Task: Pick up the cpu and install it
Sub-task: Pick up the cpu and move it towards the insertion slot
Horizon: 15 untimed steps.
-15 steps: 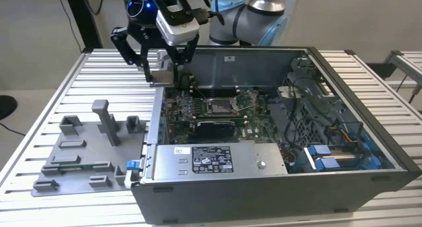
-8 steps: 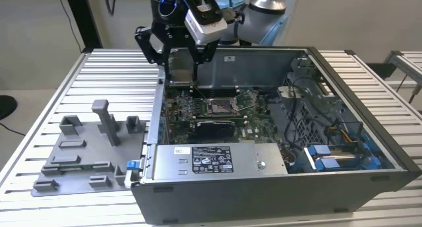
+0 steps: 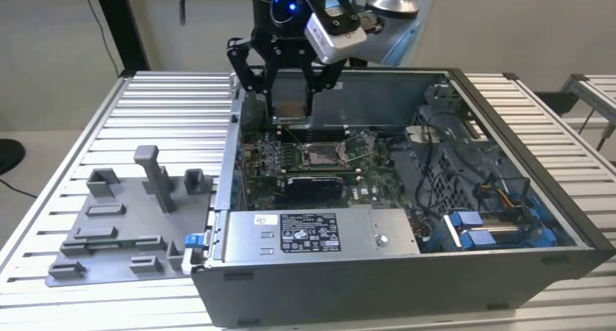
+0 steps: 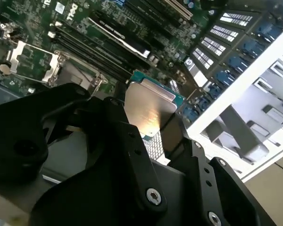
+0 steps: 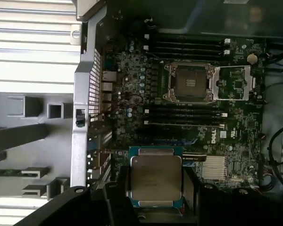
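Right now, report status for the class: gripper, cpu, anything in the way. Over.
The gripper shut on the cpu, over the motherboard. Not yet seated. The socket open and empty, load plate swung aside.

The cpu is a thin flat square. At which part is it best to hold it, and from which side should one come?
Probably by two opposite side edges, coming from the metal-top side. The cpu is thin and flat, so only its edges offer a hold, and its underside stays free for the open socket. The end effector grips it this way now.
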{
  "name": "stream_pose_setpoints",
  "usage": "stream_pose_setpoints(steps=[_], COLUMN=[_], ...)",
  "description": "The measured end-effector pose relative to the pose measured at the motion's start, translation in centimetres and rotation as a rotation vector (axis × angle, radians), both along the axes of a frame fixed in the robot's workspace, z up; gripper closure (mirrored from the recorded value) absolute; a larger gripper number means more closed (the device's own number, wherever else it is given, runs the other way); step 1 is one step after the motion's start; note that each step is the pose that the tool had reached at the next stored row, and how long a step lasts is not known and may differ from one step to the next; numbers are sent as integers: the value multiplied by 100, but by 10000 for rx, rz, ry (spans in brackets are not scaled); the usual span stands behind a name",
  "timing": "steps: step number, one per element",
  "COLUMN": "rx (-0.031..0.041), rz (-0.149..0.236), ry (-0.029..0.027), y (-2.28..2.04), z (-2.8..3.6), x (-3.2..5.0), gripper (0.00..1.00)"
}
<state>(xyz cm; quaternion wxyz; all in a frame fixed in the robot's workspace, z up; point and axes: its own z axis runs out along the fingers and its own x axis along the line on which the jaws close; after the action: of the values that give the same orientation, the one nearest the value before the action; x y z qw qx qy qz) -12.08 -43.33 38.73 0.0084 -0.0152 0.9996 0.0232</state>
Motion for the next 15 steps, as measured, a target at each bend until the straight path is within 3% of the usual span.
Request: stream_pose_setpoints(steps=[7, 15], rx=[1, 0], rz=[0, 0], ry=[-1, -1], y=[22, 30], z=[-1, 0], x=[311, 332], gripper=[100, 100])
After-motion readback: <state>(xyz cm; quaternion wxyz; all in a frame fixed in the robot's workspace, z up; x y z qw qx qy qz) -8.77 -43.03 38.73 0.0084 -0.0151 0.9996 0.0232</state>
